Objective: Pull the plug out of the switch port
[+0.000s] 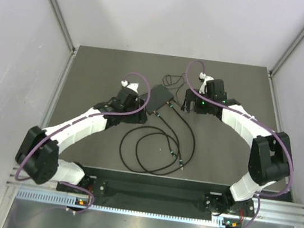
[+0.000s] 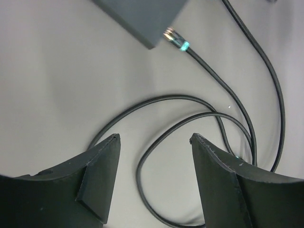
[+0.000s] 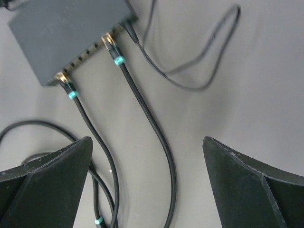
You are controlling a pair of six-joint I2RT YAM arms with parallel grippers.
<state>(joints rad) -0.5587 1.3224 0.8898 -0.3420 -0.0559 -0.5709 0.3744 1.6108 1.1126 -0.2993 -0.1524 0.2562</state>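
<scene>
"While the arms hung over the table, how did the left gripper stand?"

"Partly open, with nothing between its fingers. It hovered just beside the switch, off the corner where the socket edge ends. Only table and black cable lay under it."

"And the right gripper?"

"Spread apart, and holding nothing. It hung on the other side of the switch, looking onto the socket edge, and it touched neither the box nor the leads."

"Where did the switch sit?"

"Flat on the dark table, turned at an angle, between the two grippers."

"Were the plugs in?"

"Both were, as far as I could see. The end plug sat in the last port by the switch's corner. The second plug sat several ports along the same edge. Each lead wore a teal band just behind its plug."

"Where did the leads go?"

"They ran out from the socket edge and curled into overlapping loops close in front of the switch. A thin cord went into the box at the corner just past the second plug. It lay in a loose bend beside the switch."
</scene>
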